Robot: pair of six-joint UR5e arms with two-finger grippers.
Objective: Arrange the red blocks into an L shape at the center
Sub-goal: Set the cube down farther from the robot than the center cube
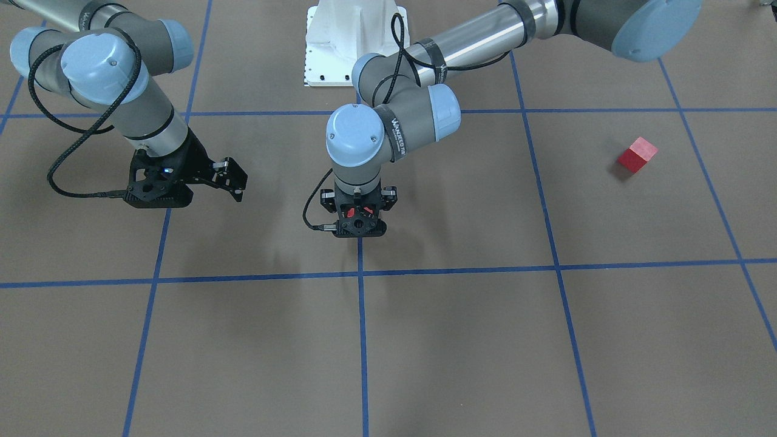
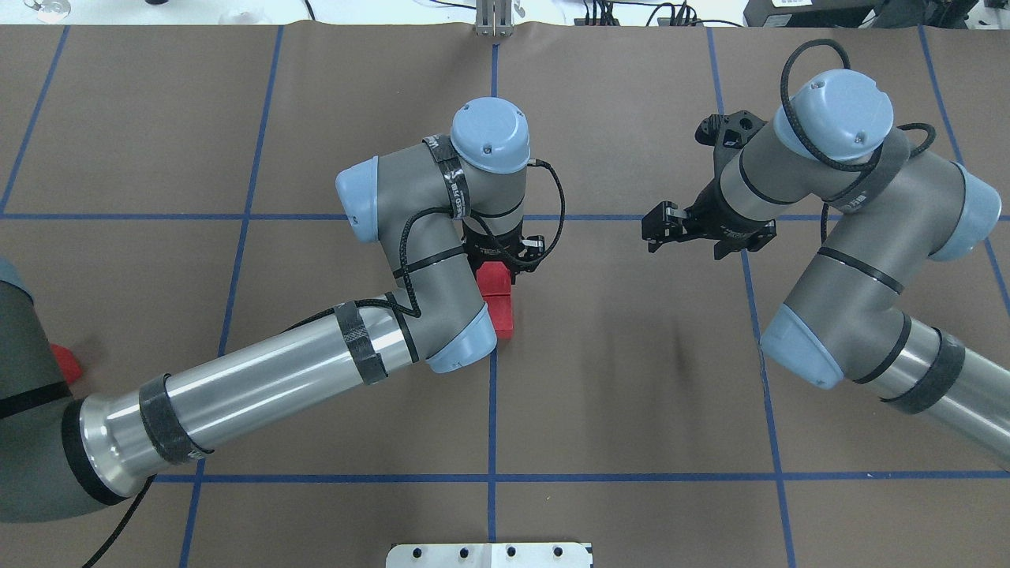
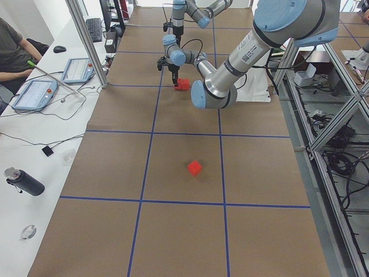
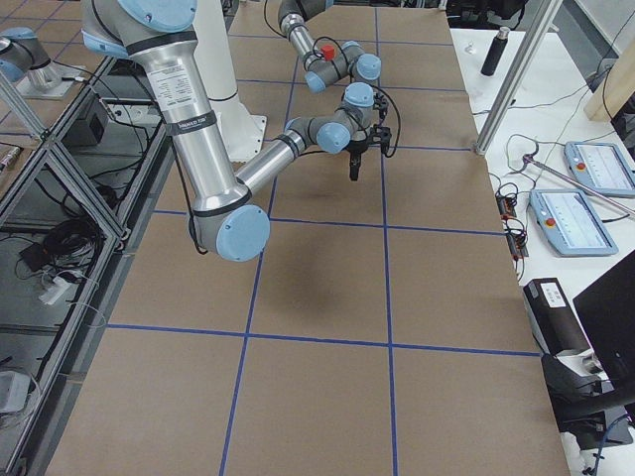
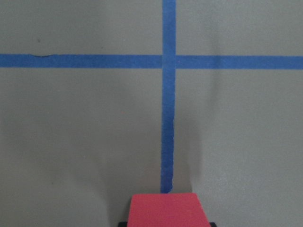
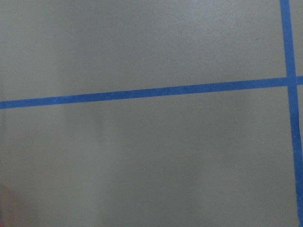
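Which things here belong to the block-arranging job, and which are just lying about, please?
Job: gripped red block; red block beside it; stray red block; left end effector; right end effector; table centre.
Lying about: black bottle; teach pendants; mouse.

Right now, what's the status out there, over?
Left end effector shut on one block at center, second block beside it. Right end effector open, empty. Third block far out left; nothing in the way.
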